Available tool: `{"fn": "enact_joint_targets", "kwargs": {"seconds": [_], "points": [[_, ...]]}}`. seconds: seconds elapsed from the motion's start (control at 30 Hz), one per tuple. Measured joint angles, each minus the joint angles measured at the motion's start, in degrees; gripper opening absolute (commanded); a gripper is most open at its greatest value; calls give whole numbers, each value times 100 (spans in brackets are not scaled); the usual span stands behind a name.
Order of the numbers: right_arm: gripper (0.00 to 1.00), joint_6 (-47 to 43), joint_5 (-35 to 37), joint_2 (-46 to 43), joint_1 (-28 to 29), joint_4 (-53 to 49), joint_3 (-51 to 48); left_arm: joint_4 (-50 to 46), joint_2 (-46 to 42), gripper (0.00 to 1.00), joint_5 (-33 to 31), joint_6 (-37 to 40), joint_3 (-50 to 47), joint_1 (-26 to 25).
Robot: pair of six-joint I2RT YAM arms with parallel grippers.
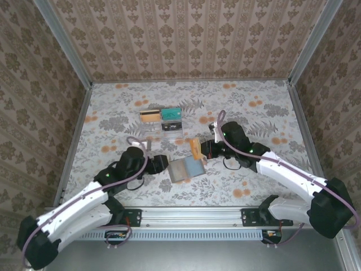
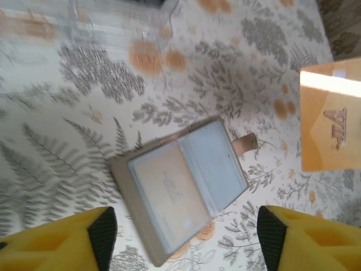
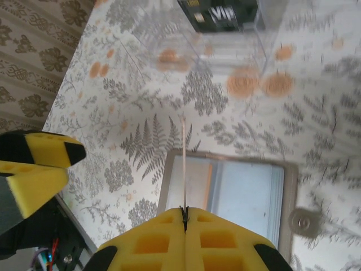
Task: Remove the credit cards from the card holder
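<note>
**Orange card out, pinched right**

Over the flowered tabletop (image 1: 113,113), spotting the left hand (image 1: 161,165) spread wide beside the card holder (image 1: 185,169), open flat. Catching the right hand (image 1: 202,151) pressed together on an orange credit card (image 1: 196,148): edge-on at the right wrist, face-on with lettering at the left. Counting two hands, one card holder, one credit card pinched.

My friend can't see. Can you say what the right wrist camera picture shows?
The right tool is shut on a thin card, seen edge-on. An open grey wallet lies flat on the flowery table behind it. Farther off is a blurry clear stand with a dark card inside.
</note>
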Motion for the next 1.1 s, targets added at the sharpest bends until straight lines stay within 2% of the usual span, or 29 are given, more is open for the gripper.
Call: {"fn": "enact_joint_targets", "kwargs": {"seconds": [0.03,0.2,0.37,0.5,0.67,0.87,1.1], "points": [[0,-114,83,50,42,-66,157,-149,-203,100,-81,-20,15,46],[0,-1104,608,621,452,-254,1106,-1027,-1259,100,-514,13,85,203],[0,-2317,846,1329,695,-140,1790,-1648,-1873,100,-734,15,85,334],[0,-3405,1023,1985,852,52,2225,-2052,-2065,100,-885,37,87,343],[0,-4607,1283,2946,1016,39,3252,-2597,-2221,100,-1130,55,249,343],[0,-5727,1480,3779,1049,-52,4319,-3230,-2306,100,-1602,-39,527,343],[0,-6815,1523,4658,1027,-463,5431,-3543,-2376,100,-1954,-153,546,343]]}}
